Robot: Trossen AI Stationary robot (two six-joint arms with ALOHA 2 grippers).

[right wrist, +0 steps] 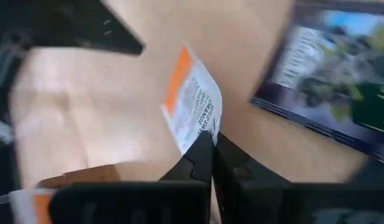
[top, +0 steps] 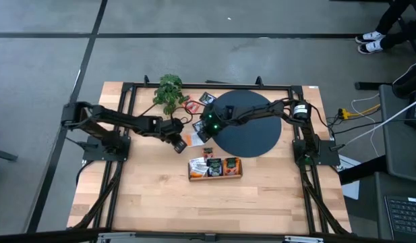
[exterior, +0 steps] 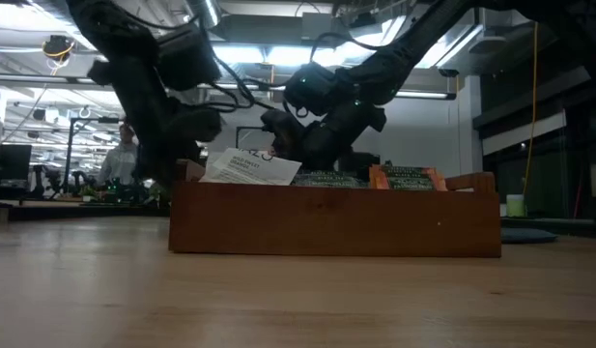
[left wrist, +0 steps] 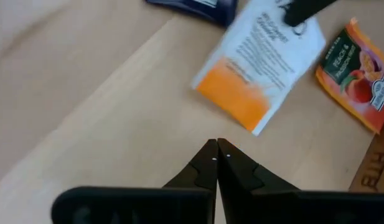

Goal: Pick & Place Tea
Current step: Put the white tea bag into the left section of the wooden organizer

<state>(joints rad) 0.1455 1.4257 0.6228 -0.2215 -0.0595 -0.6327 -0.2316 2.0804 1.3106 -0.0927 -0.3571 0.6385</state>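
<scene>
A: We note the right gripper [right wrist: 212,142] clamped on a white-and-orange tea packet [right wrist: 193,106], just above the bare wood by the black disc [top: 251,128].

B: We log the left gripper [left wrist: 216,149] pinched together, empty, close beside it. More packets stand in the wooden tray [top: 215,177]

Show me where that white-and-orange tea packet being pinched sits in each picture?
High: white-and-orange packet, left of the black disc.
Low: cannot tell.
Left wrist: upper centre-right.
Right wrist: centre, pinched by right gripper.
Shared landmark: wooden tray, high, low, left wrist.
</scene>
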